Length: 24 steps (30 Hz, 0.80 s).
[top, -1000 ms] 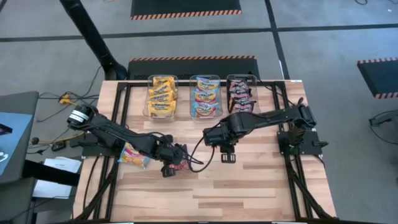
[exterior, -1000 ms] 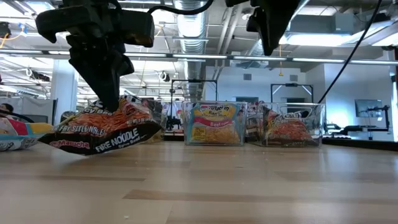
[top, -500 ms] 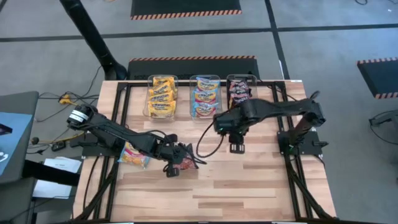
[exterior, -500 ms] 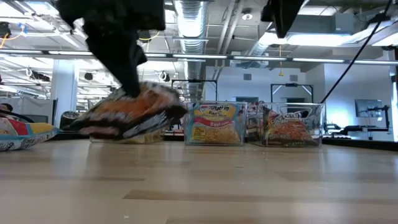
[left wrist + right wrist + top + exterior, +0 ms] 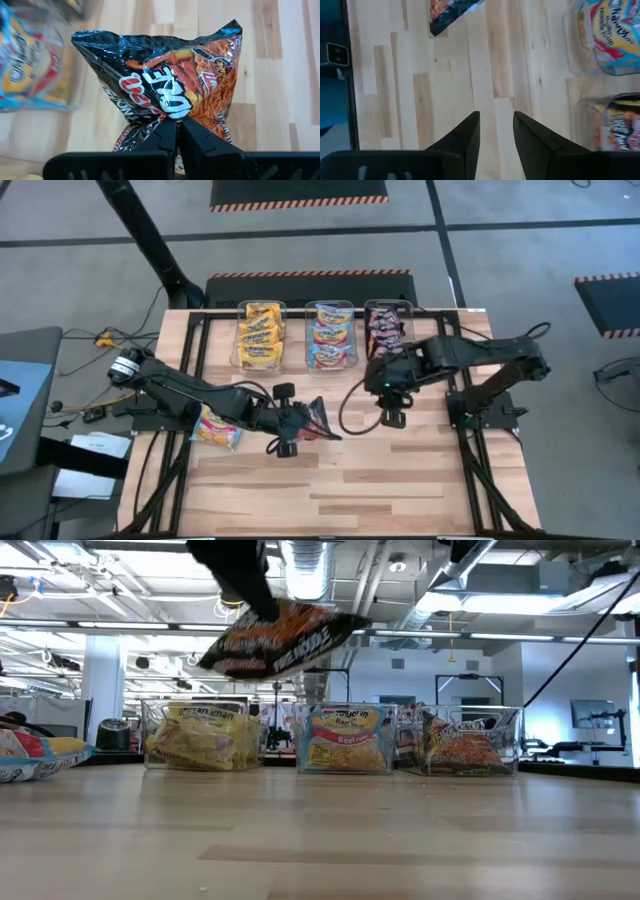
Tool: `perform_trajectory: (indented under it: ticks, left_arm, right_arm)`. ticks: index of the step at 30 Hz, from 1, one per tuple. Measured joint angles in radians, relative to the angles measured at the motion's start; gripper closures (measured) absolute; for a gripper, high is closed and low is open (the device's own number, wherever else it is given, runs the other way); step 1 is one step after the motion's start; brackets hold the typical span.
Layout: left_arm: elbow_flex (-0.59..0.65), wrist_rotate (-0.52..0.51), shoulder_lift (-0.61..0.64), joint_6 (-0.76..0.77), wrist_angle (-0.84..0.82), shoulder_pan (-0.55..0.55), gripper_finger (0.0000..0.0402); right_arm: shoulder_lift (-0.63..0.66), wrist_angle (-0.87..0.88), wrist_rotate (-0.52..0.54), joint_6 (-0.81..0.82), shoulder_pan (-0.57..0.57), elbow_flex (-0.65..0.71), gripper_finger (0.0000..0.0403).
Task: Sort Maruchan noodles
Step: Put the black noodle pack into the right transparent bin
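High view: the left gripper [image 5: 300, 427] sits over the middle of the wooden surface [image 5: 400, 480], its fingers pinched tight on a black-red fire noodle packet [image 5: 318, 420]. The packet fans out from the fingers toward the right and toward the three clear bins; the black-red bin [image 5: 386, 330] lies farthest right, up and across from it. The right gripper [image 5: 391, 416] waits nearer that bin, just below it, carrying nothing. One light blue and yellow packet [image 5: 215, 428] rests on the surface under the left arm.

Low view: the fire noodle packet [image 5: 275, 637] hangs well above the surface, tilted, held from its upper left edge. The yellow-orange bin [image 5: 200, 735], the light blue bin [image 5: 345, 738] and the black-red bin [image 5: 470, 740] stand in a row behind it.

Left wrist view: the fingers [image 5: 165, 142] are fully closed on one crumpled edge of the packet [image 5: 165, 85], whose long side runs straight away from them; glossy, creased, red lettering over orange noodles.

Right wrist view: the right arm's fingers [image 5: 470, 132] stand partly apart and empty. I'd judge the right arm makes the delivery.
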<state>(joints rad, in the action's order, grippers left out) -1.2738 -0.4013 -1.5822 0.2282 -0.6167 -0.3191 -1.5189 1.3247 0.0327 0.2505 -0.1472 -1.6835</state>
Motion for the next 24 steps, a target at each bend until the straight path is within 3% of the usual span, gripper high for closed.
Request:
perform_trajectory:
  ticks: [9, 14, 24]
  left_arm:
    - [-0.08, -0.056, 0.0, -0.072, -0.022, 0.0, 0.0401]
    - [-0.091, -0.057, 0.0, -0.104, -0.021, 0.0, 0.0401]
    - [-0.091, -0.059, 0.0, -0.104, -0.022, 0.0, 0.0401]
  right_arm:
    - [0.18, -0.292, 0.02, 0.115, -0.037, 0.338, 0.0266]
    - [0.258, -0.557, 0.02, 0.168, -0.037, 0.533, 0.0266]
    - [0.269, -1.035, 0.019, 0.28, 0.02, 0.783, 0.0249]
